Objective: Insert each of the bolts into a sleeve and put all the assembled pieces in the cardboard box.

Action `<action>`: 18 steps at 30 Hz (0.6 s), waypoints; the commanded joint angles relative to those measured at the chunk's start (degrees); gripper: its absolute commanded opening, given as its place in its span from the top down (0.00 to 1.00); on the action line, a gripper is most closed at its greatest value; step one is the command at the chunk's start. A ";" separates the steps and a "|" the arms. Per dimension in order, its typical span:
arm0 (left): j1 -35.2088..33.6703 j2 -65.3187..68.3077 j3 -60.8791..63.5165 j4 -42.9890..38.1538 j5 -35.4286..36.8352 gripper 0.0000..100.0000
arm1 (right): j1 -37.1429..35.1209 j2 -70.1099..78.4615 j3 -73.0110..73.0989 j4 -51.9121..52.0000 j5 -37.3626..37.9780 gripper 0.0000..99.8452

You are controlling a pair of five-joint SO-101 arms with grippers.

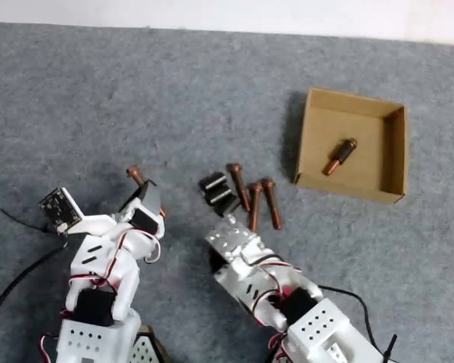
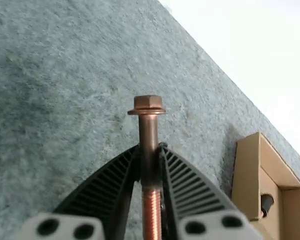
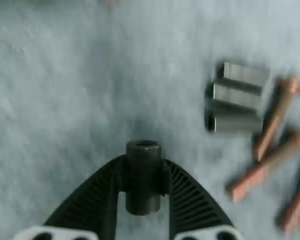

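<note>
Step in hand, we judged: mating one pair. The left gripper (image 2: pixel 150 150) was clenched on a copper bolt (image 2: pixel 149 125) by its shank, hex head pointing away from the wrist. The right gripper (image 3: pixel 143 162) grasped a dark sleeve (image 3: pixel 143 150), open bore facing outward. The bolt was held above the counter (image 1: pixel 98 98), the sleeve down close to its surface.

Next move, in our judgement: bring the arms together and line the bolt's axis with the bore. Since the head led, the threaded end would have to be presented somehow.

The high view gave us the tally: three loose bolts (image 1: pixel 255 204), a cluster of loose sleeves (image 1: pixel 218 190) and one assembled piece (image 1: pixel 339 156) in the cardboard box (image 1: pixel 303 144). The wrist views gave the grips themselves.
</note>
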 commanded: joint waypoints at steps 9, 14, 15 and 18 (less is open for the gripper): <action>-0.84 -1.01 -1.01 -0.70 0.26 1.00 | 3.47 9.54 -7.87 5.14 0.18 1.00; -0.92 -1.01 -1.01 -0.70 0.18 1.00 | 3.65 30.37 -16.66 3.21 0.18 1.00; -0.92 -1.01 -1.01 -0.70 0.09 1.00 | 3.65 34.68 -18.77 3.21 0.18 1.00; -0.92 -1.01 -0.92 -0.70 0.09 1.00 | 3.74 46.11 -24.31 3.30 0.18 1.00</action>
